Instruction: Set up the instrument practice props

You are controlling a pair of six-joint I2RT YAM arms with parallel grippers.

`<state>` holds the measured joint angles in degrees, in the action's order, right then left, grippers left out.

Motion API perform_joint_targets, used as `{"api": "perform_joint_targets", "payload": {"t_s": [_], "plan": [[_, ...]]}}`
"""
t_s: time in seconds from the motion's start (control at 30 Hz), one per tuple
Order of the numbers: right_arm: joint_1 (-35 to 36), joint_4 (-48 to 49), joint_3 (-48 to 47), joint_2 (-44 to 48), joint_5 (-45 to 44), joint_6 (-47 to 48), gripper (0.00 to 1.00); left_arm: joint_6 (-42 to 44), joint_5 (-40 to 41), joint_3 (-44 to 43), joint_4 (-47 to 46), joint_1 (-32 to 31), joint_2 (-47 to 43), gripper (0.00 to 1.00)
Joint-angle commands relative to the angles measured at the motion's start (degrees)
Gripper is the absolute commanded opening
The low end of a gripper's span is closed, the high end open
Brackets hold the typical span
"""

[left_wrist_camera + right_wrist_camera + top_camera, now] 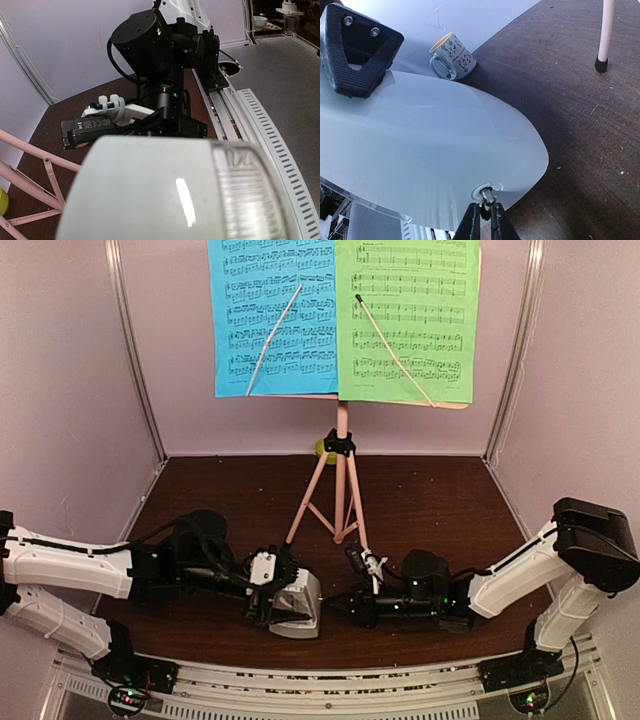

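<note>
The pink music stand stands on its tripod at the table's middle. It holds the blue sheet and the green sheet side by side. The white metronome is near the front edge, held in my left gripper, which is shut on it. It fills the left wrist view. My right gripper reaches it from the right. In the right wrist view its fingers are slightly open at a small metal knob on the metronome's side.
A white mug stands upright by the wall. A lime-green bowl sits behind the stand pole. A stand leg with a black foot rests near my right gripper. The slotted rail runs along the front edge.
</note>
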<state>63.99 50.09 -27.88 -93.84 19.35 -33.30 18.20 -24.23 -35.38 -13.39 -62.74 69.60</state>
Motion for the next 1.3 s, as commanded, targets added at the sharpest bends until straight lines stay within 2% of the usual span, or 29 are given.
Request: {"api": "perform_joint_targets", "payload": {"t_s": [0.0, 0.3, 0.4, 0.43, 0.6, 0.9, 1.27], "plan": [[0.18, 1.25, -0.88, 0.16, -0.48, -0.20, 0.10, 1.05, -0.59, -3.80, -6.56, -0.37, -2.93, 0.29], [0.22, -1.23, -2.31, 0.30, 0.66, 1.15, 0.12, 1.32, -0.74, -4.41, -6.08, -0.45, -3.24, 0.29], [0.11, -0.68, -2.72, -0.09, 1.94, -0.08, 0.05, 1.80, -0.48, -4.97, -5.04, -0.71, -3.87, 0.29], [-0.03, -0.51, -2.91, -0.04, 2.35, -1.00, 0.00, 2.37, -0.29, -5.27, -4.15, -0.86, -3.98, 0.29], [-1.83, 3.72, -2.28, 1.29, 4.64, -7.72, 0.00, 6.63, 1.25, -7.21, 1.15, -2.30, -4.28, 0.29], [-2.63, 1.34, -2.76, 5.89, 7.23, -13.36, 0.00, 10.33, 2.59, -7.67, 4.23, -3.09, -6.11, 0.28], [-4.65, 9.69, -1.27, 5.37, 14.04, -27.86, 0.00, 21.06, 6.16, -11.29, 16.36, -7.35, -9.16, 0.26]]}}
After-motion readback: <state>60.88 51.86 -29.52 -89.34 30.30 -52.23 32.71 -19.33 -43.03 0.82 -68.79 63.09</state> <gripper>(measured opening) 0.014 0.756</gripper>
